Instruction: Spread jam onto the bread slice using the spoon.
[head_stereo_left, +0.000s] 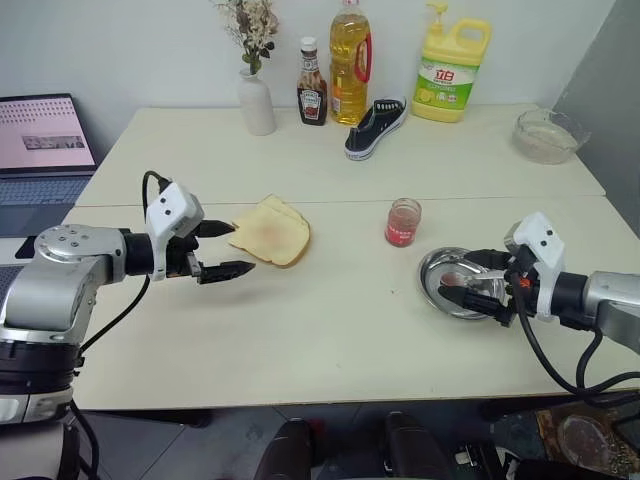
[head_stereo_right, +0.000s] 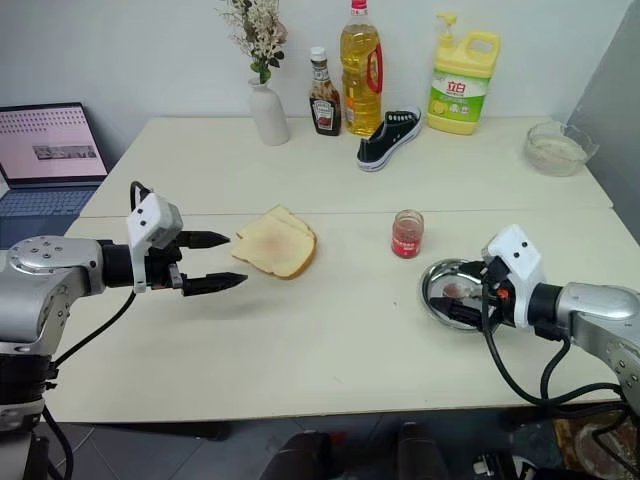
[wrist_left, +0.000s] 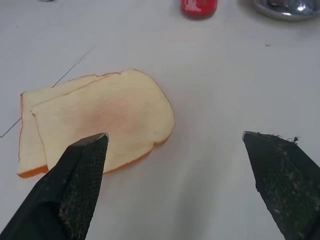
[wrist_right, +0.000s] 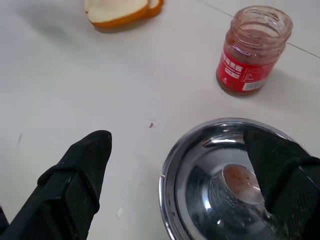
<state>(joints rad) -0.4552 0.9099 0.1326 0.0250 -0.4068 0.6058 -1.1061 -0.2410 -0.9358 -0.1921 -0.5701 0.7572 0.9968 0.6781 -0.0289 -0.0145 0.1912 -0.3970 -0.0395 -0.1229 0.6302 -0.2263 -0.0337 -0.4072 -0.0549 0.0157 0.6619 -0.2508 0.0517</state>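
A pale table holds two overlapping pieces of bread, and the upper one, the bread slice (head_stereo_left: 268, 232), has a faint pink stain at its centre. The left gripper (head_stereo_left: 223, 250) hovers just beside the bread, empty, with its two black fingers spread apart. To the right of the bread, well apart from it, stands a small open jar of jam (head_stereo_left: 403, 222) with a red label. Just to the right of the jar, and nearer, lies a round steel dish (head_stereo_left: 433, 283), and the right gripper (head_stereo_left: 472, 283) hangs over it, also empty with its fingers spread wide. Inside the dish rests the spoon (wrist_right: 239, 181), its bowl smeared with red; its handle is hard to make out under the gripper. The step in hand appears to be drawing the right gripper back after putting down the spoon. To do it well, the right gripper should probably lift clear of the spoon without knocking the dish.
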